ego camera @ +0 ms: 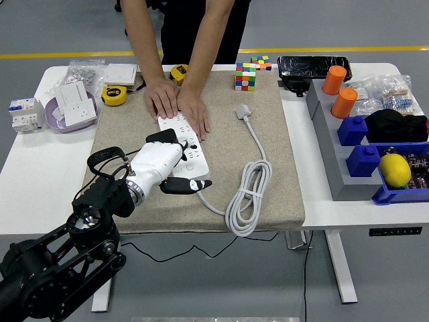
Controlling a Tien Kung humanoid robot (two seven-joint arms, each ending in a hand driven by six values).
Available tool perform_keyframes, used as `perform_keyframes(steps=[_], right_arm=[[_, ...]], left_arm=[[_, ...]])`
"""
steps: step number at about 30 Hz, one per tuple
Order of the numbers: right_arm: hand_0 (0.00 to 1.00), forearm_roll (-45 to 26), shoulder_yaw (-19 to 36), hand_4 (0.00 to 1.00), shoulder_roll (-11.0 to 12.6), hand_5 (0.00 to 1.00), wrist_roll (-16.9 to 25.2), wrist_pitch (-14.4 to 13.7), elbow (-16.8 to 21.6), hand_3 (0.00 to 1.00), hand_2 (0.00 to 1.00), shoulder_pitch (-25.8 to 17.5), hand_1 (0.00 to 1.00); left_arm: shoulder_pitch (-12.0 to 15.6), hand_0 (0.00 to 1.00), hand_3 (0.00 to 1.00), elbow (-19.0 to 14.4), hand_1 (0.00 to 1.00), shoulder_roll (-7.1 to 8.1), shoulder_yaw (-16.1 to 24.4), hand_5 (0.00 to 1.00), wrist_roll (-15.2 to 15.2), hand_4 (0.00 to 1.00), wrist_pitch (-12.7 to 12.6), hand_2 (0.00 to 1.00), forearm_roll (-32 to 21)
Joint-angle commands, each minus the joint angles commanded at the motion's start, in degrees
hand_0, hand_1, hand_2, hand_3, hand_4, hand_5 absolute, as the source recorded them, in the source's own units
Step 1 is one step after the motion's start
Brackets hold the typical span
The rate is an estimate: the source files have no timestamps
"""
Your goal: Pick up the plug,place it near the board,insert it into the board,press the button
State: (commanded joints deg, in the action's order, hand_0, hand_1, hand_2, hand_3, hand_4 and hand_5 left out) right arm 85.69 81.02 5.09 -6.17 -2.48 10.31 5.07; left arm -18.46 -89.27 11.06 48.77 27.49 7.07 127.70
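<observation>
The white power board [195, 148] lies on the beige mat [268, 87]. A person's two hands [177, 102] press flat on its far end. My left hand [188, 164] is white with black fingertips and hovers over the board's near end. Its fingers are loosely bent, its thumb [190, 184] sticks out to the right, and it holds a black power adapter. The white plug [242, 111] lies free on the mat to the right of the board. Its cable runs down to a tied coil [249, 196]. The board's button is hidden under my hand.
A Rubik's cube [245, 76] stands at the mat's far edge. Yellow tape measures [114, 94] and a purple bowl with a socket [72, 109] are at the left. Grey and blue bins [353, 161] with orange cylinders and a yellow lemon stand at the right.
</observation>
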Motion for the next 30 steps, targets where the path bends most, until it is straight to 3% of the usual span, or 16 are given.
perform_keyframes(steps=[3,4,13,22,30], right_arm=[[0.623,0.21,0.13,0.878,0.0,0.607,-0.07,0.02,0.0,0.539,0.618,-0.02,0.583],[0.624,0.29,0.16,0.878,0.01,0.607,-0.1,0.04,0.0,0.539,0.618,-0.05,0.584],[0.623,0.51,0.1,0.877,-0.01,0.608,-0.18,0.08,0.0,0.539,0.617,-0.11,0.583],[0.623,0.46,-0.12,0.877,0.01,0.608,-0.17,0.09,0.0,0.539,0.616,-0.11,0.584],[0.623,0.55,-0.01,0.876,0.03,0.608,-0.22,0.09,0.0,0.539,0.616,-0.16,0.583]], left_arm=[[-0.19,0.235,0.871,1.19,0.119,-0.11,-0.28,0.359,0.42,0.803,0.85,0.205,-1.31],[-0.27,0.176,0.879,1.76,0.058,-0.15,-0.38,0.279,0.45,0.747,0.93,0.149,-1.74],[-0.47,0.173,0.88,6.86,0.053,-0.76,-1.06,0.241,-0.33,0.7,0.36,0.145,-2.54],[-0.86,0.171,0.897,8.57,0.053,-1.75,-1.23,0.235,-1.14,0.666,-1.2,0.143,-2.24],[-1.1,0.171,0.888,9.15,0.053,-2.08,-1.34,0.225,-0.95,0.654,-0.88,0.143,-2.11]])
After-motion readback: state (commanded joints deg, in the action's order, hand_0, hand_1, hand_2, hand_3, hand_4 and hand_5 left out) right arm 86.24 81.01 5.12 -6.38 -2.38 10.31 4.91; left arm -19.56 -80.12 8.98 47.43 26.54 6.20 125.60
